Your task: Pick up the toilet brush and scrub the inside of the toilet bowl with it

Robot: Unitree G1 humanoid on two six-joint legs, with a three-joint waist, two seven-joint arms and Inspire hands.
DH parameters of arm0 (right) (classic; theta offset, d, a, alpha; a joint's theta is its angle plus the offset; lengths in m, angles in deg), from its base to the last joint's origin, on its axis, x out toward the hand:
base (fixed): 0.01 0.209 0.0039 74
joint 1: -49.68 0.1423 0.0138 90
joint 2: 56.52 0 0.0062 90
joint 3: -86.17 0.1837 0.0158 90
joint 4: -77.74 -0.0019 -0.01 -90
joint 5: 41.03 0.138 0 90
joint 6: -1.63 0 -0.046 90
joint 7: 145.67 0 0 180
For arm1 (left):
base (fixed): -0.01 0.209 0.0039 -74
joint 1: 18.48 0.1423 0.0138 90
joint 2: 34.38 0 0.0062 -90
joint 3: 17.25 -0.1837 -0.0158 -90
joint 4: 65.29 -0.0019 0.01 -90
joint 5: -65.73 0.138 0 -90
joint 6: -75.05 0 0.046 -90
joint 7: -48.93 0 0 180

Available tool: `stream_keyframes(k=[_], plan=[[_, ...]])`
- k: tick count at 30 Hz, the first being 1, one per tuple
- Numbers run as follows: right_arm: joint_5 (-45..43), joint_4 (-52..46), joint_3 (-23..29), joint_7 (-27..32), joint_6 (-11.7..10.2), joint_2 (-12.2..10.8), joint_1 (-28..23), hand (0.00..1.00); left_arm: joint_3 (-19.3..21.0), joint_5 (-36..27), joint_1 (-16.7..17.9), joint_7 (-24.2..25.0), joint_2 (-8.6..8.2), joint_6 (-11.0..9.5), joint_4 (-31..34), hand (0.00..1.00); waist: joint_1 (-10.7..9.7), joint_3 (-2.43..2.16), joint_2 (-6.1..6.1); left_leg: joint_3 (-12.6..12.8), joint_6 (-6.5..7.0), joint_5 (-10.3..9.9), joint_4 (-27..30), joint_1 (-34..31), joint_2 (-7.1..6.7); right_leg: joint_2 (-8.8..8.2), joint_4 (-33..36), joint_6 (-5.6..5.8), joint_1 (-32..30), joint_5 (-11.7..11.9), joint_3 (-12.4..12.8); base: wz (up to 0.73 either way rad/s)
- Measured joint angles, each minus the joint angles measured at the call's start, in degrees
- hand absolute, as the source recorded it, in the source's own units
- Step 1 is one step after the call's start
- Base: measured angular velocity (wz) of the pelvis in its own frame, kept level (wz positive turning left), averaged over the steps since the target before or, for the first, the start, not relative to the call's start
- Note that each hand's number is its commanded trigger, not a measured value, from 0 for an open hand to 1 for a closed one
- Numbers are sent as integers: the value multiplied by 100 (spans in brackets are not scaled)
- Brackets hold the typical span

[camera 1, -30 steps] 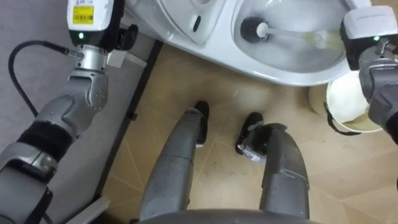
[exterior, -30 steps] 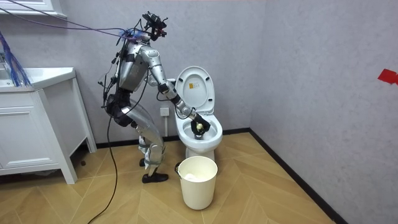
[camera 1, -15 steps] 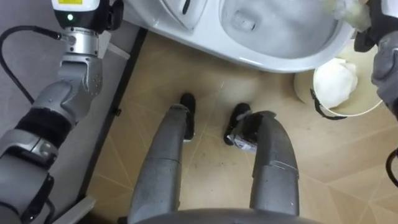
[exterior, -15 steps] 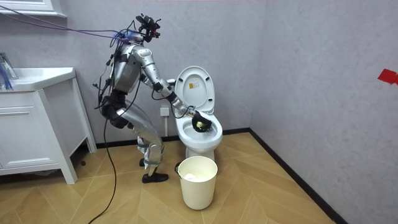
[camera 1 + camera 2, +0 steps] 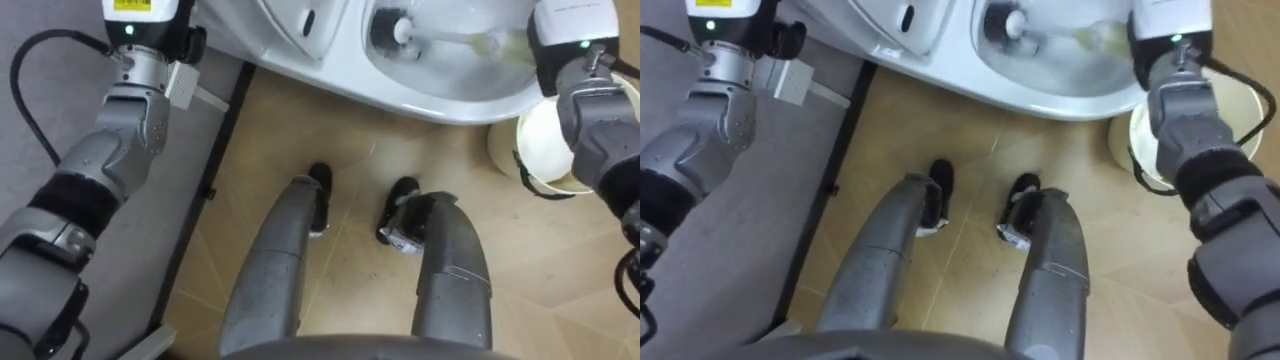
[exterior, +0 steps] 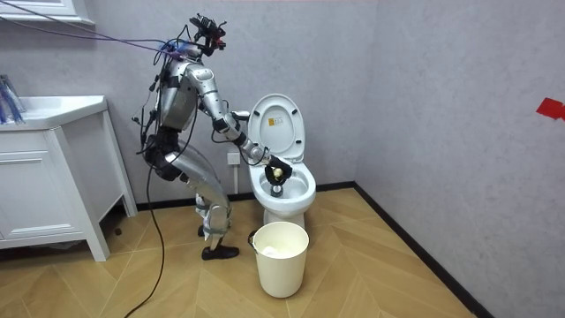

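The right hand (image 6: 275, 167), fingers clamping the slim pale handle, is holding the toilet brush (image 5: 400, 30), its dark round bristle head inside the glossy white oval toilet bowl (image 5: 440, 100), higher than half a second ago.

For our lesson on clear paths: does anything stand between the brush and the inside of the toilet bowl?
Nothing visible does. The lid is up, and the brush head sits inside the toilet bowl, its handle running toward the right hand. The bin stands on the floor beside the toilet.
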Motion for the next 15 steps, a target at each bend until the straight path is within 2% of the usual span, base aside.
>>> stream_keyframes(k=[2, 4, 7, 8, 9, 10, 15], plan=[[-158, -412, 7, -148, 104, 49, -163, 100, 77, -40, 83, 3, 13, -70, 16, 0, -8, -9, 11, -16, -9, 0, -44, 15, 51, 67, -74, 13, 51, 17, -6, -3], [-576, -1080, 26, -326, 238, 159, -412, 100, 245, -41, 294, -76, 105, -202, 84, 0, -38, -24, 24, -34, -68, -39, -42, 12, 111, 127, -138, -24, 69, 25, -39, -12], [-847, -1642, 96, -498, 239, 400, -659, 100, 278, -146, 421, -128, 217, -352, 163, 0, -53, -33, 23, -43, -104, -58, -60, 15, 111, 132, -141, -50, 69, 8, -54, -2], [-893, -1727, 126, -550, 239, 418, -695, 100, 294, -158, 457, -128, 241, -389, 177, 0, -62, -41, 23, -44, -116, -55, -66, 18, 111, 135, -143, -52, 69, 7, -52, 0], [-1033, -1879, 168, -621, 239, 423, -778, 100, 320, -184, 536, -124, 293, -454, 195, 0, -96, -81, 12, -44, -135, -47, -86, 21, 111, 136, -158, -63, 69, 10, -53, 4], [-1129, -2005, 220, -660, 239, 433, -888, 100, 317, -264, 599, -99, 348, -506, 227, 0, -120, -103, 9, -52, -139, -47, -119, 53, 113, 148, -191, -90, 106, 25, -53, 3], [-1248, -1965, 234, -696, 232, 394, -1167, 100, 204, -535, 717, -83, 391, -625, 157, 0, -186, -119, 32, -109, -140, -116, -131, 280, 182, 232, -377, -74, 438, 16, -138, -2]])
